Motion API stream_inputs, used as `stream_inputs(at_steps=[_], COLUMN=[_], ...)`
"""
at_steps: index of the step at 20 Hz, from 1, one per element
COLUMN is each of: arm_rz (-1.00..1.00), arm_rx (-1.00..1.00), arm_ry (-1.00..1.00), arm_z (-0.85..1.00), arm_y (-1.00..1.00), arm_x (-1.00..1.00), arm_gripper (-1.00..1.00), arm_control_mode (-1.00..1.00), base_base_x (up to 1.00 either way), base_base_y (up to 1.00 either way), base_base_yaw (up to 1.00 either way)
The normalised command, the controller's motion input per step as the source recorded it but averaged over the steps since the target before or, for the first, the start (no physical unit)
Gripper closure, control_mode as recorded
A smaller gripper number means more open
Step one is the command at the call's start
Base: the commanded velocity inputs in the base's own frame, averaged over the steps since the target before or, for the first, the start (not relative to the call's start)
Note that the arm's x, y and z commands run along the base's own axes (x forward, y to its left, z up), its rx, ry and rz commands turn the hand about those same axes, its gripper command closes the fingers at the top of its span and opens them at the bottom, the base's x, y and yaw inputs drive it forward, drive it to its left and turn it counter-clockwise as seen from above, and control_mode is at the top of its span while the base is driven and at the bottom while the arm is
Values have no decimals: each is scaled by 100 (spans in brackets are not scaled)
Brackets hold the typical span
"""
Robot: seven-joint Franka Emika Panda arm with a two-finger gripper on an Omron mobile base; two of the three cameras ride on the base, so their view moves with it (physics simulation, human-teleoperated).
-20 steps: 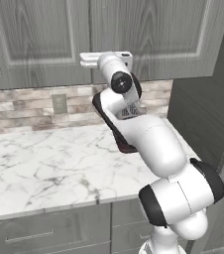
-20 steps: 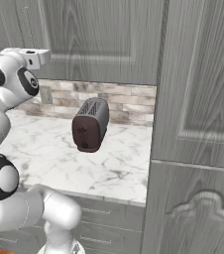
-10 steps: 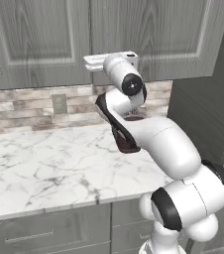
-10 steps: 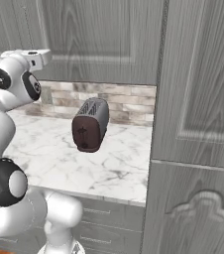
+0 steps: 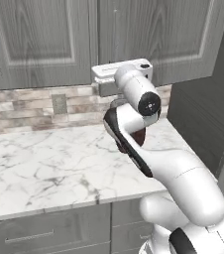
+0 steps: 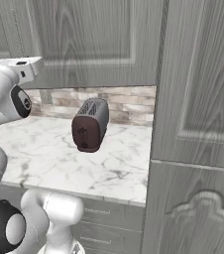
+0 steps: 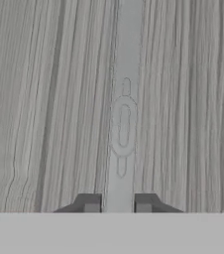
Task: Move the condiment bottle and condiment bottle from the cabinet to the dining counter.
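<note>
The end effector (image 7: pixel 117 203) is clenched on the cabinet door handle (image 7: pixel 124 114), pressed close to the grey cabinet (image 5: pixel 119 34). A toaster (image 6: pixel 90 124) sits near the countertop's (image 6: pixel 114 163) back edge; no readable writing.

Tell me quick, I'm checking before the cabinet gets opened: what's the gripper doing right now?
Gripper: closed, its fingertips either side of a pale vertical strip on the cabinet door; whether it actually grips that strip cannot be told.
</note>
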Motion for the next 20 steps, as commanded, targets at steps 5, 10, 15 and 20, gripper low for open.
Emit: stream_inputs(at_steps=[5, 10, 15, 20], arm_rz=[2, 6, 5, 5], arm_rx=[-7, -7, -5, -5], arm_ry=[0, 0, 0, 0], arm_z=[0, 0, 0, 0], arm_y=[-8, -27, -33, -36], arm_x=[-100, -100, -100, -100], arm_gripper=[100, 100, 100, 100], arm_control_mode=[-100, -100, -100, -100], base_base_x=[0, 0, 0, 0], base_base_y=[0, 0, 0, 0], base_base_yaw=[0, 0, 0, 0])
